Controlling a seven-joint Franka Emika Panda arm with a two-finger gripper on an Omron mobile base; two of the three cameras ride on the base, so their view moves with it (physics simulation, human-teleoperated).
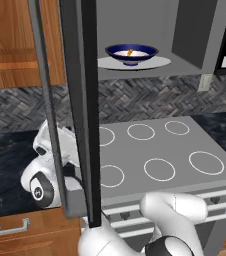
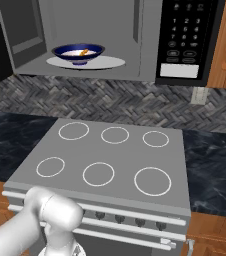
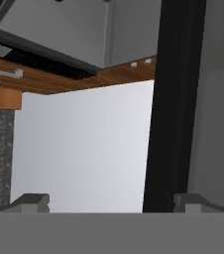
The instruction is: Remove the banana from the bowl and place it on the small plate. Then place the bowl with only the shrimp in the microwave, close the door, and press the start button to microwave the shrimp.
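Observation:
The microwave [image 1: 185, 30] [image 2: 135, 60] stands open above the stove. On its pale turntable [image 2: 110, 62] sits the dark blue bowl [image 1: 131, 52] [image 2: 78, 51], with the orange shrimp [image 1: 129, 52] [image 2: 84, 51] lying in its white inside. The door [image 1: 87, 100] swings out toward me, edge-on, its dark frame and grey window hanging left of the cavity. My gripper [image 1: 70, 186] [image 3: 114, 201] is low at the door's outer side, open and empty; the door's black frame [image 3: 171, 99] rises just inside its right fingertip. The banana and the small plate are out of view.
The black keypad panel [image 2: 187, 35] is at the microwave's right. Below lies a grey stove [image 1: 160, 150] [image 2: 110, 155] with several white rings, flanked by dark stone counter [image 2: 210, 160]. Wooden cabinets [image 1: 15, 40] and a drawer handle [image 1: 10, 229] are at left.

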